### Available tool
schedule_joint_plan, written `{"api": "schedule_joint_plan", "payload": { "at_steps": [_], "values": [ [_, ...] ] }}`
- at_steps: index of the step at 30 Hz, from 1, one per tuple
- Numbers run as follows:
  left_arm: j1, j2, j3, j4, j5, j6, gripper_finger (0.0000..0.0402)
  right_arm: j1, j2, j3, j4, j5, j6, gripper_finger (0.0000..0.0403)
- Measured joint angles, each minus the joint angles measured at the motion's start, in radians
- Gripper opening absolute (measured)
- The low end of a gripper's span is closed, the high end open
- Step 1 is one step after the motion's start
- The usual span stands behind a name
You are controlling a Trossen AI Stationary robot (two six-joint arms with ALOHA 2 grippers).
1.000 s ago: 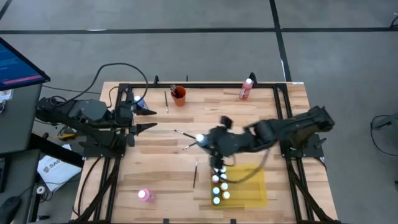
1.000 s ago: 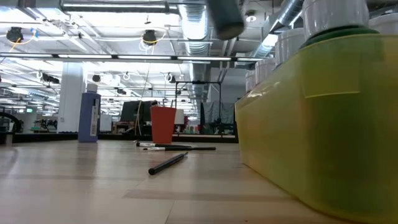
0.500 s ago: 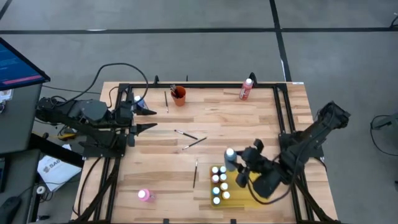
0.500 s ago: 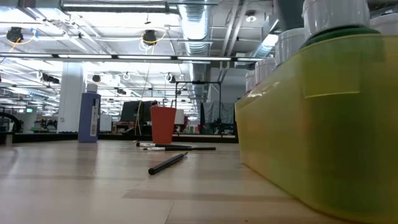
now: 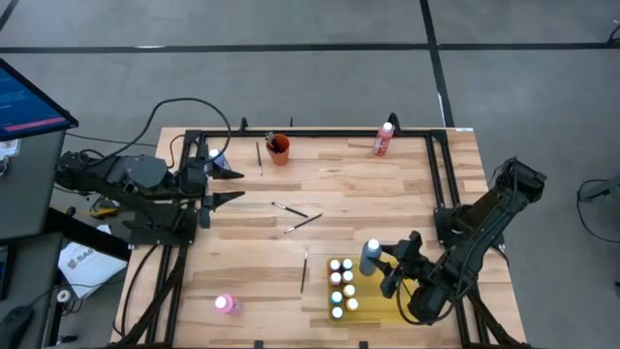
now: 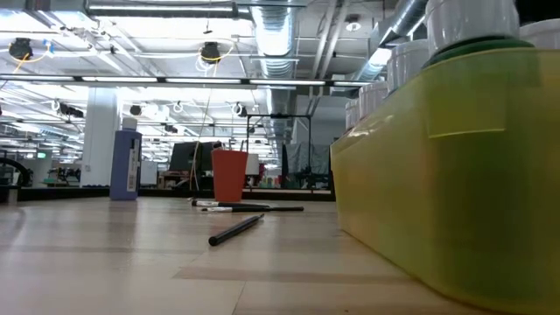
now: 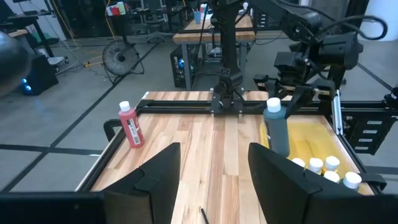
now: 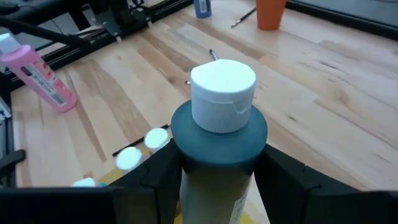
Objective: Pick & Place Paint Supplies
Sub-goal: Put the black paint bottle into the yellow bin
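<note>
My right gripper (image 5: 381, 265) is shut on a dark teal paint bottle (image 5: 370, 257) with a white cap (image 8: 222, 93), over the far left part of the yellow tray (image 5: 392, 291). Several white-capped bottles (image 5: 341, 287) stand in the tray's left end. A pink bottle (image 5: 225, 304), a red bottle (image 5: 384, 139) and a blue bottle (image 6: 125, 166) stand on the table. Thin dark brushes (image 5: 292, 210) (image 5: 303, 269) lie flat on the wood. My left gripper (image 5: 232, 184) hangs open at the table's left edge, touching nothing. My right gripper pinches the teal bottle's body just below its shoulder (image 8: 186, 163), one finger (image 8: 155, 180) on each side. The fingers come slanting down from the table's near right side. The bottle (image 7: 275, 127) stands upright in the hold; whether its base touches the tray, I cannot tell.
An orange cup (image 5: 280, 148) with brushes in it stands at the far edge, a loose brush (image 5: 259, 155) beside it. Black rails (image 5: 320, 132) frame the table. The tray's right half is bare yellow. Loose brushes lie between the cup and the tray.
My right gripper has carried the teal bottle from the table's middle toward the near right, down over the yellow tray, rolling its wrist on the way. It has stayed shut on the bottle.
</note>
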Motion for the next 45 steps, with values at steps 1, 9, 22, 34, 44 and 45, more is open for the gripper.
{"api": "schedule_joint_plan", "payload": {
  "at_steps": [1,9,22,34,44,45],
  "values": [
    [0.000,0.000,0.000,0.000,0.000,0.000,0.0182,0.006,0.000,-0.012,0.002,0.009,0.013,0.0170],
    [0.000,0.000,0.000,0.000,-0.034,0.000,0.0182,0.020,0.021,-0.093,0.123,0.027,0.014,0.0171],
    [0.000,0.000,0.000,0.001,-0.078,0.000,0.0182,0.020,0.182,-0.095,0.229,0.028,0.014,0.0171],
    [0.000,0.000,0.000,0.005,-0.099,0.000,0.0182,0.019,0.191,-0.094,0.242,0.032,-0.056,0.0174],
    [0.000,0.000,0.000,0.007,-0.099,0.000,0.0182,0.019,0.191,-0.094,0.245,0.026,-0.073,0.0221],
    [0.000,0.000,0.000,0.007,-0.099,0.000,0.0182,0.019,0.191,-0.094,0.247,0.021,-0.074,0.0226]
  ]
}}
